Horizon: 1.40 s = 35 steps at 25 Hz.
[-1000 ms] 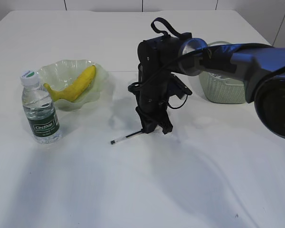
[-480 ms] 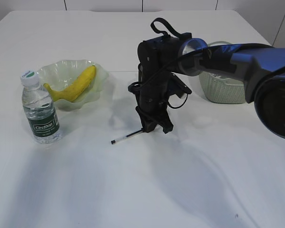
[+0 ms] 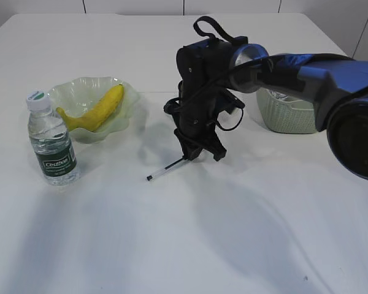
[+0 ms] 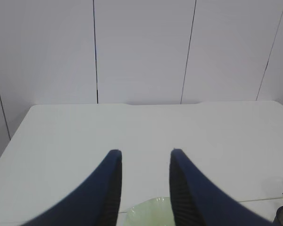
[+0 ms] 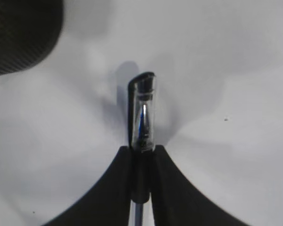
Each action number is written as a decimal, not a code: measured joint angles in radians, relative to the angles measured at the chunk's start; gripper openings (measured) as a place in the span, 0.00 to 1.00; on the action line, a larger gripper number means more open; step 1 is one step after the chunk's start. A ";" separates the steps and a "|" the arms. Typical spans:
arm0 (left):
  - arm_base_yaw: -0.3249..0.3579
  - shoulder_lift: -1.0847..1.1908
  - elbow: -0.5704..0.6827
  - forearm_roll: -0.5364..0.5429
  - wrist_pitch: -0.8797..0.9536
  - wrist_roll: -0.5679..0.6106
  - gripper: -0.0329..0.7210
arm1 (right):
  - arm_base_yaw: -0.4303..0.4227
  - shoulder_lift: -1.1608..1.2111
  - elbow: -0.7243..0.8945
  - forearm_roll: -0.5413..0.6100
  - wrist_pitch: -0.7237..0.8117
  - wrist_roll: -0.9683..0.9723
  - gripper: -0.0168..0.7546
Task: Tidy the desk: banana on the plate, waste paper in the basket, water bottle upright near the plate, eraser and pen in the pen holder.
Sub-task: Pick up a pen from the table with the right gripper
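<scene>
Pen [image 3: 165, 171] mid-table (open white all round)

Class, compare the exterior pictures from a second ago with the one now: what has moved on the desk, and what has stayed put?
The right gripper, shut on the pen, has risen slightly and shifted back; the pen came with it, its gripped end lifting so it tilts more. Nothing was newly grasped or released. The banana on the plate, the upright water bottle and the basket stayed put.

The scene is evenly and brightly lit from above; soft shadows are cast on the white table [image 3: 110, 245]; the right wrist view is blurred at close range.
</scene>
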 joint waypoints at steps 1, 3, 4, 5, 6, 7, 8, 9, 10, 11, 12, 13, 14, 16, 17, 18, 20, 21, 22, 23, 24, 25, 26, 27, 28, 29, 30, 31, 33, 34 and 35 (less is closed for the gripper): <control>0.000 0.000 0.000 0.000 0.000 0.000 0.36 | 0.000 0.000 -0.007 -0.004 0.000 -0.017 0.13; 0.000 0.000 0.000 0.000 0.000 0.000 0.36 | 0.000 0.000 -0.020 -0.007 0.000 -0.044 0.13; 0.000 0.000 0.000 0.000 0.000 0.000 0.36 | 0.000 0.000 -0.025 -0.007 0.002 -0.053 0.13; 0.000 0.000 0.000 0.000 0.000 0.000 0.36 | 0.000 0.000 -0.026 -0.007 0.002 -0.060 0.13; 0.000 0.000 0.000 0.000 0.000 0.000 0.36 | 0.000 0.000 -0.026 -0.007 0.002 -0.065 0.13; 0.000 0.000 0.000 0.000 0.000 0.000 0.36 | 0.000 0.000 -0.026 -0.005 0.004 -0.068 0.13; 0.000 0.000 0.000 0.000 0.000 0.000 0.36 | 0.000 0.001 -0.026 -0.002 0.004 -0.071 0.13; 0.000 0.000 0.000 0.000 0.000 0.000 0.36 | 0.000 0.001 -0.026 0.000 0.004 -0.082 0.13; 0.000 0.000 0.000 0.000 0.000 0.000 0.36 | 0.000 0.001 -0.027 0.002 0.004 -0.097 0.13; 0.000 0.000 0.000 0.000 0.000 0.000 0.36 | 0.000 0.001 -0.030 0.004 0.004 -0.120 0.13; 0.000 0.000 0.000 0.000 0.000 0.000 0.36 | 0.000 0.001 -0.034 0.006 0.008 -0.139 0.13; 0.000 0.000 0.000 0.000 0.000 0.000 0.36 | 0.000 0.001 -0.038 0.006 0.018 -0.152 0.13; 0.000 0.000 0.000 0.000 0.000 0.000 0.36 | 0.000 0.001 -0.044 0.006 0.033 -0.159 0.13; 0.000 0.000 0.000 0.000 0.000 0.000 0.36 | 0.000 0.001 -0.056 0.002 0.076 -0.155 0.12; 0.000 0.000 0.000 -0.001 0.000 0.000 0.36 | 0.000 0.001 -0.062 -0.003 0.090 -0.143 0.12; 0.000 0.000 0.000 -0.002 0.000 0.000 0.36 | 0.000 0.001 -0.067 -0.010 0.099 -0.122 0.12; 0.000 0.000 0.000 -0.004 0.000 0.000 0.36 | 0.000 0.001 -0.078 -0.017 0.104 -0.088 0.12; 0.000 0.000 0.000 -0.003 0.000 0.000 0.36 | 0.000 0.001 -0.086 -0.021 0.106 -0.081 0.12; 0.000 0.000 0.000 -0.005 0.000 0.000 0.36 | 0.000 0.002 -0.095 -0.026 0.106 -0.074 0.12; 0.000 0.000 0.000 -0.005 0.000 0.000 0.36 | 0.000 0.002 -0.104 -0.034 0.106 -0.069 0.12; 0.000 0.000 0.000 -0.005 0.000 0.000 0.36 | 0.000 0.002 -0.114 -0.040 0.108 -0.067 0.12; 0.000 0.000 0.000 -0.005 0.000 0.000 0.36 | 0.000 0.002 -0.127 -0.047 0.107 -0.065 0.12; 0.000 0.000 0.000 -0.005 0.000 0.000 0.36 | 0.000 0.002 -0.140 -0.054 0.108 -0.065 0.12; 0.000 0.000 0.000 -0.005 0.000 0.000 0.36 | 0.000 0.002 -0.152 -0.060 0.108 -0.065 0.12; 0.000 0.000 0.000 -0.005 0.000 0.000 0.36 | 0.000 0.002 -0.166 -0.064 0.108 -0.065 0.12; 0.000 0.000 0.000 -0.005 0.002 0.000 0.36 | 0.000 0.002 -0.180 -0.065 0.108 -0.065 0.12; 0.000 0.000 0.000 -0.005 0.002 0.000 0.36 | 0.000 0.002 -0.194 -0.067 0.110 -0.065 0.12; 0.000 0.000 0.000 -0.005 0.002 0.000 0.36 | 0.000 0.002 -0.205 -0.067 0.110 -0.065 0.12; 0.000 0.000 0.000 -0.005 0.002 0.000 0.36 | 0.000 0.002 -0.232 -0.070 0.110 -0.059 0.12; 0.000 0.000 0.000 -0.005 0.002 0.000 0.36 | 0.000 0.002 -0.245 -0.070 0.112 -0.050 0.12; 0.000 0.000 0.000 -0.005 0.002 0.000 0.36 | 0.000 0.002 -0.259 -0.076 0.113 -0.047 0.12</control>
